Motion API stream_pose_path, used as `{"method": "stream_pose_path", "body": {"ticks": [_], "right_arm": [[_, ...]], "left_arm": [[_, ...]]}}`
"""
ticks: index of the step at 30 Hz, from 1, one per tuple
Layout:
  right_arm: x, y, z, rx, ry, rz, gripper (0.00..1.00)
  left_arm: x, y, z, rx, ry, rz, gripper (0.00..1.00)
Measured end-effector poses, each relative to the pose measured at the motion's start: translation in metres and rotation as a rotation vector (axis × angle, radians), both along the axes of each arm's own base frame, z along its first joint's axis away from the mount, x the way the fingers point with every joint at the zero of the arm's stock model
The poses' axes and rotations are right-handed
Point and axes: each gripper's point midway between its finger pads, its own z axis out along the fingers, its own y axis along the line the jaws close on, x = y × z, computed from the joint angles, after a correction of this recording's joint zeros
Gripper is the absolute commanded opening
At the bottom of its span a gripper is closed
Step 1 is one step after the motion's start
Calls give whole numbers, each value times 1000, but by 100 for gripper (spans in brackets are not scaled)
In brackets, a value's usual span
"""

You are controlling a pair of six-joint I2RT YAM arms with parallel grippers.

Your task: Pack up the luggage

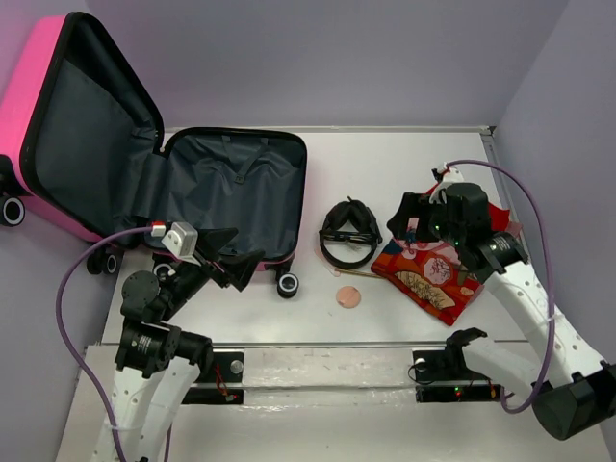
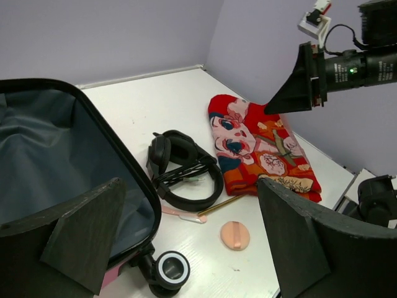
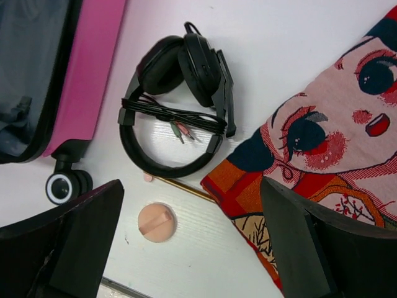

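The luggage (image 1: pixel 236 183) lies open at the table's far left, its lid raised. The left gripper (image 2: pixel 191 182), fingers spread and empty, hangs at its near rim. To the right lie black headphones (image 1: pixel 348 234), then a red patterned cloth (image 1: pixel 433 274) beneath the spread, empty right gripper (image 3: pixel 191 183).

Headphones (image 1: pixel 349 234) are set at three o'clock of the suitcase (image 1: pixel 231 183), a cloth (image 1: pixel 438 274) at theirs, a disc (image 1: pixel 347 297), possibly sponge, at their six.
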Motion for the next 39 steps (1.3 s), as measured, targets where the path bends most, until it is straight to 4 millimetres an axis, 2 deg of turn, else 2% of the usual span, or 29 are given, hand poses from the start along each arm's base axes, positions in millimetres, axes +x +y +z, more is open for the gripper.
{"method": "stream_pose_path", "body": {"ticks": [8,13,18,25,37,39], "right_arm": [[19,6,-45,-51,137,-3,88],[31,9,-64,-71,176,-9,84],[41,11,-91,-100,236,-15,76],[54,19,-133,-141,325,0,68],[95,40,-155,-102,311,-21,60],[101,42,-161,-105,314,-28,53]], "left_arm": [[0,-1,-1,5,5,-9,99],[0,-1,-1,4,3,-8,99],[0,-1,-1,3,2,-8,99],[0,-1,-1,3,2,-8,99],[0,-1,-1,3,2,-8,99],[0,-1,-1,4,3,-8,99]]}}
